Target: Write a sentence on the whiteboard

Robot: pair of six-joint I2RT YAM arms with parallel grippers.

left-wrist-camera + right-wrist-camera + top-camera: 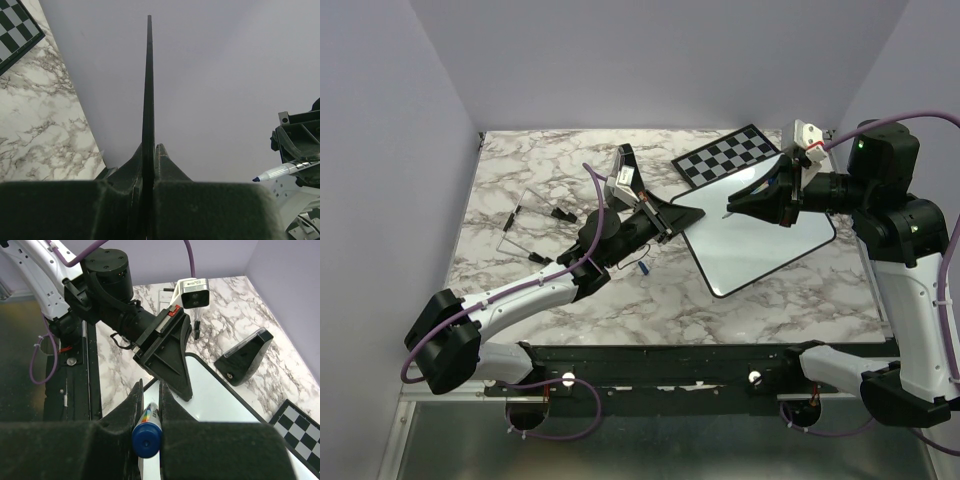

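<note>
The whiteboard is held up at an angle above the marble table, right of centre; the face that shows is blank, and the sentence is not in view. My left gripper is shut on the board's left corner. In the left wrist view the black rim runs edge-on out from between the closed fingertips of that gripper. My right gripper hovers over the board's upper left part, shut on a blue marker. The marker's uncapped tip points toward the left gripper and sits well above the board.
A checkered chessboard lies behind the whiteboard, partly under its far edge. A black wedge-shaped object stands behind the left gripper. A thin wire stand and small black pieces lie to the left. A small blue cap rests near the left forearm.
</note>
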